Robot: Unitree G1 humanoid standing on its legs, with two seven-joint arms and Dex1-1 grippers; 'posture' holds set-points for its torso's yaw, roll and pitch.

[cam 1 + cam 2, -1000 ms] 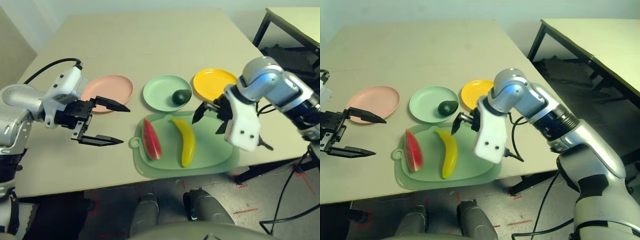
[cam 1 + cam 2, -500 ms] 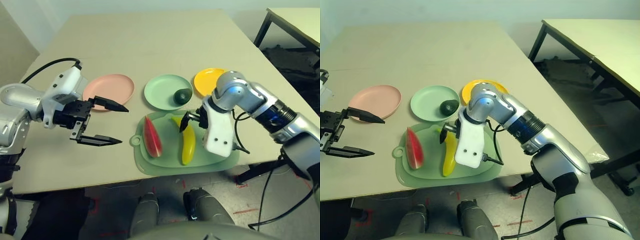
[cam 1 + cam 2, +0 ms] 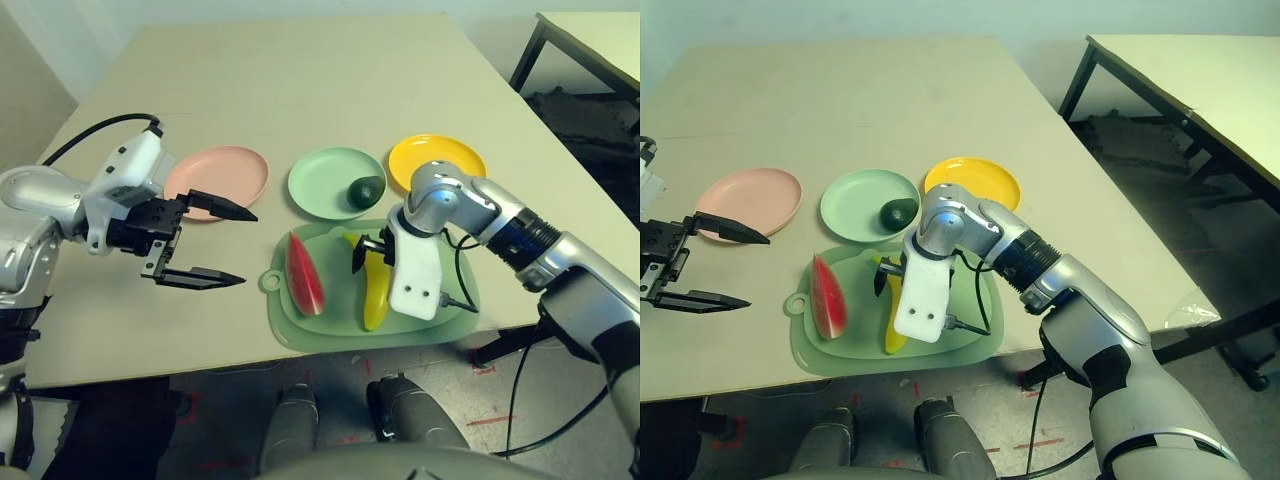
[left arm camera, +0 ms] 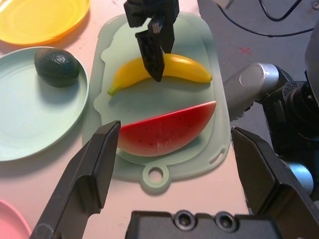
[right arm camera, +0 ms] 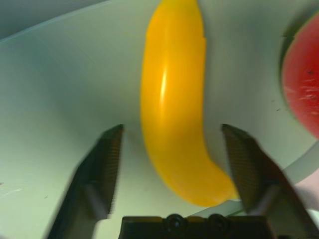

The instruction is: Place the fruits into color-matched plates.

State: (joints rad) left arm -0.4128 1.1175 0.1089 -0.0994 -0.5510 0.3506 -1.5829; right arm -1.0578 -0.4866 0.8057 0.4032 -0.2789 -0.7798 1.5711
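The yellow banana [image 3: 375,297] and the red watermelon wedge [image 3: 303,276] lie side by side on the green cutting mat [image 3: 330,325]. The dark avocado [image 3: 364,190] rests in the mint green plate [image 3: 322,180]. To either side sit the pink plate [image 3: 222,170] and the yellow plate [image 3: 440,157], both bare. My right gripper [image 5: 172,130] is low over the banana [image 5: 172,99], open, one finger on each side with a gap to the fruit. My left gripper [image 3: 248,248] hangs open left of the mat, holding nothing.
The mat's hole tab [image 3: 268,284] points toward my left gripper. The mat lies near the table's front edge [image 3: 150,365]. A second table [image 3: 590,40] stands off to the right, with cables on the floor below it.
My right gripper has swung from beside the yellow plate leftward and down over the banana, and its fingers are still open around it. The left arm has stayed still.
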